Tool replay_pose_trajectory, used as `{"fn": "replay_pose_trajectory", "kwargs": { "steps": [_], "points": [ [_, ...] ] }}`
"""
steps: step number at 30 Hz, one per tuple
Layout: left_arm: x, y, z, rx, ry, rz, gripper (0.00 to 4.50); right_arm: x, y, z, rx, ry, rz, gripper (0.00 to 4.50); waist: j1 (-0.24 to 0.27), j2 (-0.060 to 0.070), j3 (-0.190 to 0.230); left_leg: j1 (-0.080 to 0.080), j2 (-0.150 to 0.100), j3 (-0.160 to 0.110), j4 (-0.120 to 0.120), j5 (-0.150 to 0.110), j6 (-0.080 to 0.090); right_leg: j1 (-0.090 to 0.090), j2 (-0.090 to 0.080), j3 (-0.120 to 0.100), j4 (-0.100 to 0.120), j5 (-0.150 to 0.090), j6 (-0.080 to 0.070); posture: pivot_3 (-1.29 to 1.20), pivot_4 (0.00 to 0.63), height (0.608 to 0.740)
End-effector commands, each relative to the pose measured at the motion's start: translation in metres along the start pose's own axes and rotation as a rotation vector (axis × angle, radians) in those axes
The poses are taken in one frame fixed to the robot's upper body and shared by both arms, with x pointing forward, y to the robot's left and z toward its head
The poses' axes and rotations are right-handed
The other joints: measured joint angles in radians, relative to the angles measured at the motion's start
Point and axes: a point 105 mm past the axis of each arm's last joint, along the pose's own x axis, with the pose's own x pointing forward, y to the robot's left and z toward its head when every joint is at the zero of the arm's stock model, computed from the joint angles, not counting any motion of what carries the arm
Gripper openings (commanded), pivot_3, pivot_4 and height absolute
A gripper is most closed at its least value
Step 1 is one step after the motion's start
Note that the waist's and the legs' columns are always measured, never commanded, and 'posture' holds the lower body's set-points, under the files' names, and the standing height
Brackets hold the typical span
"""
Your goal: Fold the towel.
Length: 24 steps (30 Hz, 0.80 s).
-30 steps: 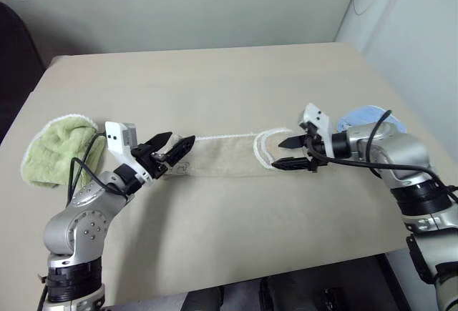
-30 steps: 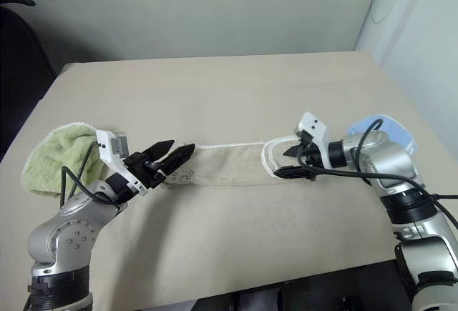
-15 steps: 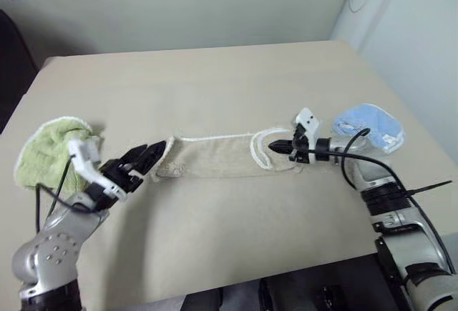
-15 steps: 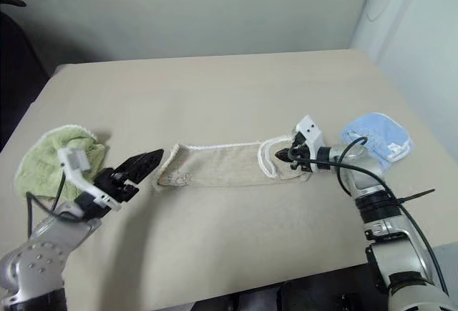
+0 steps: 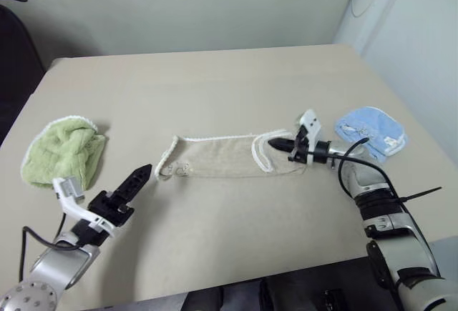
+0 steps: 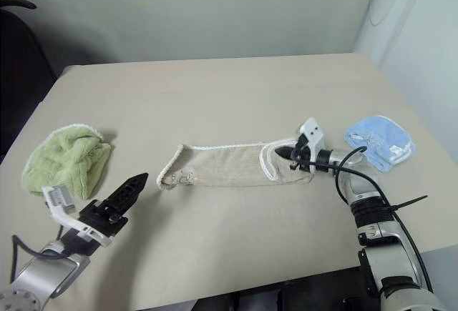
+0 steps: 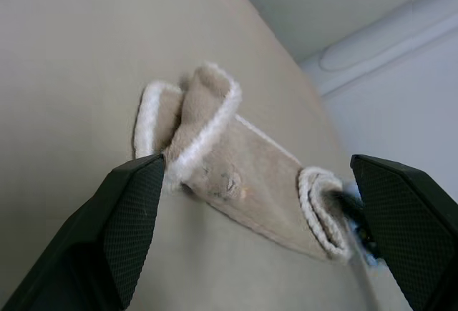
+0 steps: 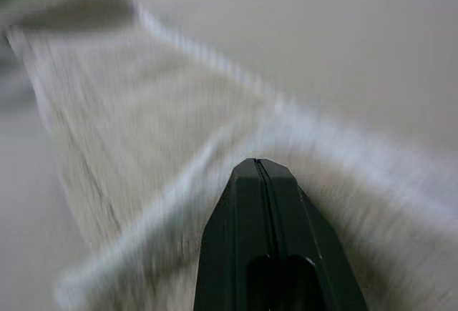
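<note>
The left gripper [image 5: 136, 180] has let go and pulled back wide open, while the right gripper [image 5: 275, 143] has just pinched shut over the towel's [image 5: 218, 156] right end, apparently starting a fold across the table [image 5: 215, 82].

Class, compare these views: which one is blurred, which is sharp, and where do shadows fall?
Right wrist view: the towel is smeared with blur behind the sharp shut right tool. Left wrist view: crisp towel edging, soft fingers in front. Left eye view: even light, with a soft shadow beside the green towel.
</note>
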Motion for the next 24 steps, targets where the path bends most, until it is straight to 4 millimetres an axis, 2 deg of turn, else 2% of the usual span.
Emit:
{"fn": "replay_pose_trajectory", "kwargs": {
  "steps": [1,5,10,14,19,24],
  "points": [
    [0.016,0.011,-0.006,-0.070,0.026,0.102,4.50,-0.012,0.007,0.044,-0.045,-0.138,0.023,0.01,0.002,0.000,0.000,0.000,0.000,0.000,0.000,0.000,0.000,0.000,0.000,0.000,0.000,0.000,0.000,0.00,0.150,0.740],
    [0.038,0.026,-0.002,-0.134,0.034,0.185,4.50,-0.022,0.011,0.064,-0.056,-0.205,0.018,0.01,0.002,0.000,0.000,0.000,0.001,0.000,-0.001,0.000,-0.001,0.000,0.001,0.000,0.001,0.000,0.000,0.00,0.150,0.740],
    [0.062,0.036,0.001,-0.134,0.063,0.223,4.50,-0.028,0.010,0.069,-0.055,-0.224,-0.025,0.01,0.008,0.001,0.000,0.001,0.000,-0.001,-0.001,0.001,-0.002,0.000,0.001,-0.001,0.001,0.000,0.000,0.00,0.150,0.740],
    [0.079,0.041,-0.004,-0.132,0.119,0.243,4.50,-0.032,0.007,0.074,-0.040,-0.251,-0.055,0.01,0.014,0.003,0.000,0.002,0.000,-0.002,0.000,0.003,-0.001,0.001,0.001,-0.001,0.002,0.000,0.001,0.00,0.150,0.740],
    [0.089,0.035,-0.013,-0.072,0.200,0.214,4.50,-0.034,0.007,0.075,-0.039,-0.256,-0.070,0.01,0.020,0.006,-0.001,0.002,-0.001,-0.003,0.000,0.004,0.000,0.003,0.001,0.000,0.002,0.000,0.001,0.00,0.150,0.740],
    [0.087,0.039,-0.016,0.014,0.265,0.221,4.50,-0.035,0.006,0.075,-0.036,-0.264,-0.086,0.01,0.022,0.006,-0.001,0.003,-0.002,-0.003,0.000,0.004,0.000,0.003,0.000,0.000,0.001,0.000,0.001,0.00,0.150,0.740]
  ]
}}
